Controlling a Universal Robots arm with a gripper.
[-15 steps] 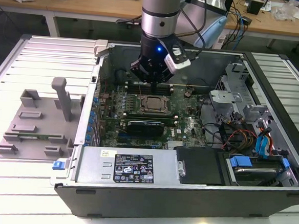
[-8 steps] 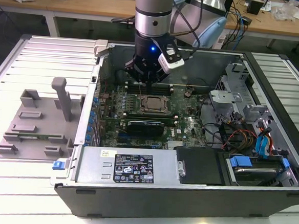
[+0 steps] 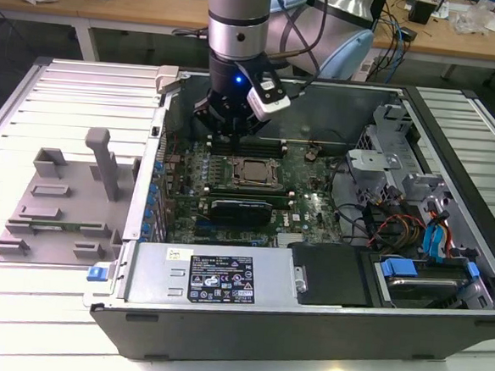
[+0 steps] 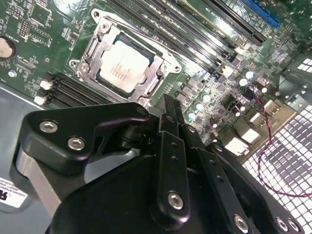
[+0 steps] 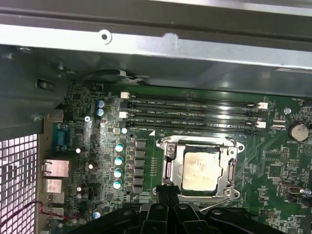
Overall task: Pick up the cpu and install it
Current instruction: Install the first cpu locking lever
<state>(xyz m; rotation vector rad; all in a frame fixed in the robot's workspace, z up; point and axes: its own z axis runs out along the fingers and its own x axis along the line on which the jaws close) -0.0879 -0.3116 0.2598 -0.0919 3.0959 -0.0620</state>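
We found the cpu [image 5: 200, 169] lying flat in the socket frame [image 5: 168, 157] on the motherboard [image 5: 273, 163], inside the open computer case [image 3: 322, 331]. The gripper [image 3: 231, 133] hung just over the board near the socket, fingers [image 5: 165, 192] drawn together on nothing. Memory slots [image 5: 190, 114] ran alongside the socket.

silvery square cpu [image 5: 199, 169]; flat in socket [image 5: 168, 165]
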